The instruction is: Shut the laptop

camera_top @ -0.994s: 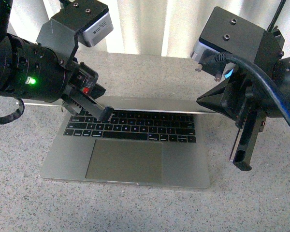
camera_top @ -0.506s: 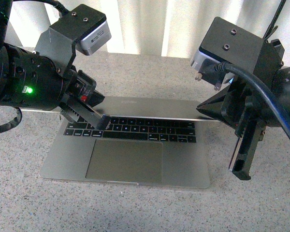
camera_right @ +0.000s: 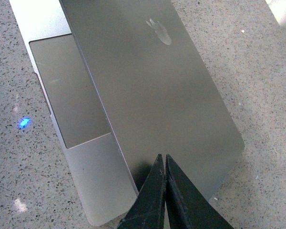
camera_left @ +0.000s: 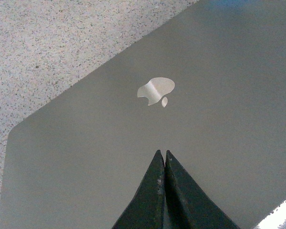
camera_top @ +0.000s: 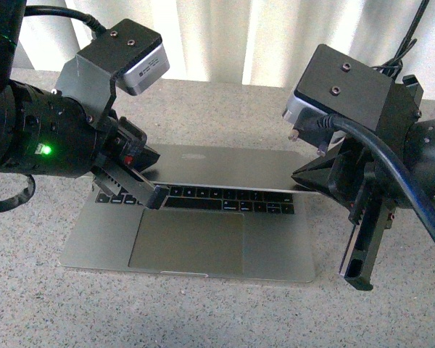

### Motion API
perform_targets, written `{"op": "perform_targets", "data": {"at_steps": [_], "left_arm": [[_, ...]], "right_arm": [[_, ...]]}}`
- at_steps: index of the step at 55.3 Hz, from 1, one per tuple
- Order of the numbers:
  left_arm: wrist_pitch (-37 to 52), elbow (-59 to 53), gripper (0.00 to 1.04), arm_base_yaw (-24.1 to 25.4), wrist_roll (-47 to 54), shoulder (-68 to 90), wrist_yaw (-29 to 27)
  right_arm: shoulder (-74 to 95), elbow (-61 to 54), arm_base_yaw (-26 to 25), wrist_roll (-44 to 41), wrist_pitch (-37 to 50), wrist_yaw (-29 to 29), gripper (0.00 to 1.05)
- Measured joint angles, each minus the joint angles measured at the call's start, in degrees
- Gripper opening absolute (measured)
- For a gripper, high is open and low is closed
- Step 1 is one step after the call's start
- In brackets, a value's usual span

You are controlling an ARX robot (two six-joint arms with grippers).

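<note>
The grey-silver laptop (camera_top: 232,170) lies on the speckled table with its lid tilted low over the black keyboard (camera_top: 232,201). Only the front key rows and the trackpad (camera_top: 187,241) show. The apple logo (camera_top: 194,155) faces up on the lid. My left gripper (camera_top: 156,197) is shut, its tips at the lid's front edge on the left side. In the left wrist view it (camera_left: 162,153) sits over the lid just below the logo (camera_left: 156,90). My right gripper (camera_top: 359,279) is shut and empty, beside the laptop's right side. In the right wrist view it (camera_right: 162,156) sits over the lid (camera_right: 152,86) near a corner.
The grey speckled tabletop (camera_top: 225,312) surrounds the laptop. A white curtain (camera_top: 225,36) hangs behind the table's far edge. A blue light spot (camera_right: 23,122) lies on the table beside the laptop base.
The lid has come down further over the keyboard, so fewer key rows show. My left gripper has moved forward and down with the lid's edge. My right gripper has sunk slightly.
</note>
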Motion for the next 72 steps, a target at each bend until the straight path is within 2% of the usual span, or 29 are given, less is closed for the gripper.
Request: {"op": "perform_targets", "data": {"at_steps": [72], "left_arm": [[5.38,-2.73,0.04,-0.9,-3.1,4.5,1.6]], "right_arm": [[2.73,-3.85,-0.04,0.94,2.93,-0.35,0.01]]}}
